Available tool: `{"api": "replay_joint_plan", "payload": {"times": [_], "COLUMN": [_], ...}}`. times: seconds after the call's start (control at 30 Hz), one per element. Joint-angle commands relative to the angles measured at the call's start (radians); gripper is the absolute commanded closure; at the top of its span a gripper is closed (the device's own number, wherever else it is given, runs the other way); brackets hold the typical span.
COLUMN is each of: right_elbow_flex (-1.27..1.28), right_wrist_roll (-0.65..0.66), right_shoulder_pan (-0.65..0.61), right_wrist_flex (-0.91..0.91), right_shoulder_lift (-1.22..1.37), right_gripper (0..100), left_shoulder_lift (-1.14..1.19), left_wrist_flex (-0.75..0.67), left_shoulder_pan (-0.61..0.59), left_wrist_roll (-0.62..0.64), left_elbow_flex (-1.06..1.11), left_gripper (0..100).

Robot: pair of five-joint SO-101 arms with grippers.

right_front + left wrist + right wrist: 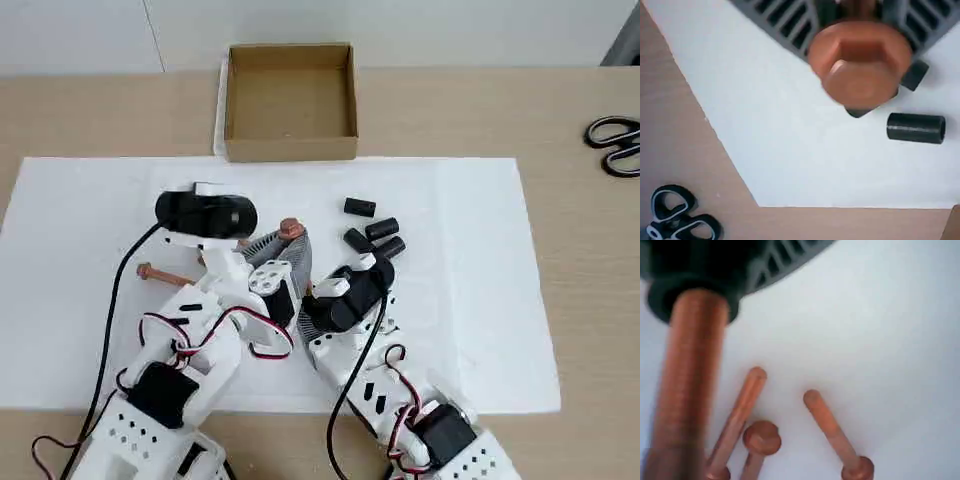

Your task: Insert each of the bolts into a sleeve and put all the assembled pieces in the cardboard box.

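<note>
My left gripper is shut on a copper bolt, its grey ribbed fingers on either side of the hexagonal head. My right gripper sits close against it, shut on a black sleeve; the bolt's shaft runs into that sleeve. Several loose black sleeves lie on the white paper just beyond the grippers, all of them lying on their sides. A loose bolt lies left of the left arm, and three bolts rest on the paper. The cardboard box stands open at the back.
The white paper covers the middle of the wooden table. Black-handled scissors lie at the right edge, the scissors being off the paper. Both arms' bodies and cables crowd the near side.
</note>
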Motion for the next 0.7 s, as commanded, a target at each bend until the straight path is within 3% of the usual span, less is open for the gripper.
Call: {"api": "replay_joint_plan", "payload": {"times": [0.0,0.67], "right_elbow_flex": [-0.006,-0.008], "right_wrist_roll": [-0.008,-0.006], "right_shoulder_pan": [-0.007,-0.007], "right_wrist_flex": [-0.025,-0.025], "right_shoulder_lift": [-0.016,-0.016], "right_gripper": [99.5,99.5], "left_shoulder_lift": [-0.003,-0.003], "left_wrist_flex": [0.000,-0.066], "left_shoulder_pan": [0.002,0.003], "left_wrist_roll": [0.005,0.002], "left_elbow_flex": [-0.007,0.070], "left_gripper": [99,99]}}
